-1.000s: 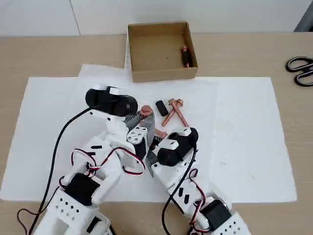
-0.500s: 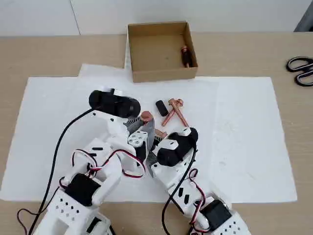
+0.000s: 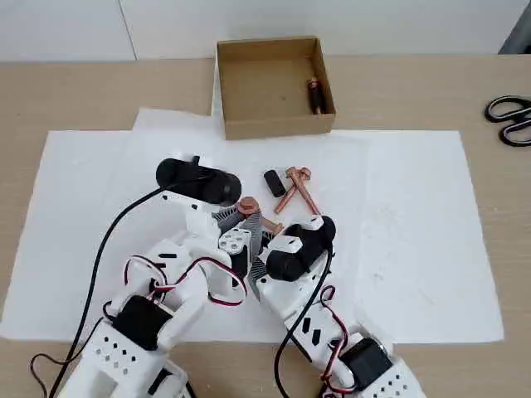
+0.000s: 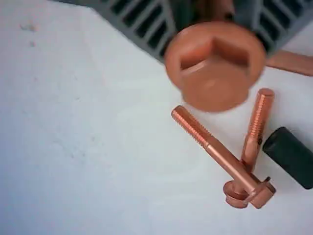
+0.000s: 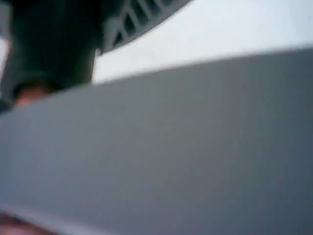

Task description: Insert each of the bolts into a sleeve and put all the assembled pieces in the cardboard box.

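Scissors (image 3: pixel 510 118) were cut off at the high view's edge. Bolt (image 4: pixel 215 66) head was blurred, its shank hidden between the left fingers (image 4: pixel 142 19). Sleeve (image 4: pixel 292 155) ran off frame. Blurred grey surface (image 5: pixel 171 147) and dark shape (image 5: pixel 49 44) were unidentifiable.

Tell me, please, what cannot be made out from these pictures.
Left wrist view: the held bolt hides its shank behind its own head; the edge cuts off the black sleeve.
Right wrist view: a blurred grey surface hides the scene behind.
High view: the edge cuts off the scissors.

White printed arms (image 3: pixel 178 286), black motors (image 3: pixel 199 182), red-black cables (image 3: pixel 137 267)
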`<state>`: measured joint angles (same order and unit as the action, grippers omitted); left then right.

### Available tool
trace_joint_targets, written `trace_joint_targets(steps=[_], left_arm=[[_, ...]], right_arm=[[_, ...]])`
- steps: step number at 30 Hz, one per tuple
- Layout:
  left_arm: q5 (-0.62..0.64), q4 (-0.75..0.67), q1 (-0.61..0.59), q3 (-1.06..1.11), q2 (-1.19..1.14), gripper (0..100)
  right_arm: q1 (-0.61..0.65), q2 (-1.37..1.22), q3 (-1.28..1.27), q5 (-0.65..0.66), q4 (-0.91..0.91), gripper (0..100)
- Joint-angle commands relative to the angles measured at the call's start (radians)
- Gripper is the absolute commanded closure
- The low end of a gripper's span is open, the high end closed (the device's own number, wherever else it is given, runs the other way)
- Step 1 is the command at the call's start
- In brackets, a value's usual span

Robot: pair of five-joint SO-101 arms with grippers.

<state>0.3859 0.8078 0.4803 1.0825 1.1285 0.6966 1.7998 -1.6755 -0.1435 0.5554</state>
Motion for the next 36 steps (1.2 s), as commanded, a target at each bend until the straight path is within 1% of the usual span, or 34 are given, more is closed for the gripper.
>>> trace_joint_targets(steps=[1,13,19,23,27,30,33,36], left_arm=[[0.003,0.008,-0.003,0.001,0.011,99],[0.003,0.086,-0.002,0.001,0.005,99],[0.003,0.089,-0.002,0.002,0.005,99],[0.003,0.106,0.035,0.019,0.009,99],[-0.003,0.103,0.04,0.015,0.011,99],[-0.043,0.107,0.04,0.015,0.011,95],[-0.044,0.109,0.04,0.015,0.011,91],[-0.044,0.109,0.04,0.013,0.011,89]], right_arm=[[-0.013,0.013,-0.008,0.002,-0.022,99.5],[-0.015,0.013,-0.008,0.002,-0.022,99.5],[-0.015,0.013,-0.008,0.002,-0.022,99.5],[-0.015,0.013,-0.008,0.002,-0.022,99.5],[-0.015,0.013,-0.008,0.002,-0.022,99.5],[-0.015,0.013,-0.008,0.002,-0.022,99.5],[-0.015,0.013,-0.008,0.002,-0.022,99.5],[-0.015,0.013,-0.008,0.002,-0.022,99.5]])
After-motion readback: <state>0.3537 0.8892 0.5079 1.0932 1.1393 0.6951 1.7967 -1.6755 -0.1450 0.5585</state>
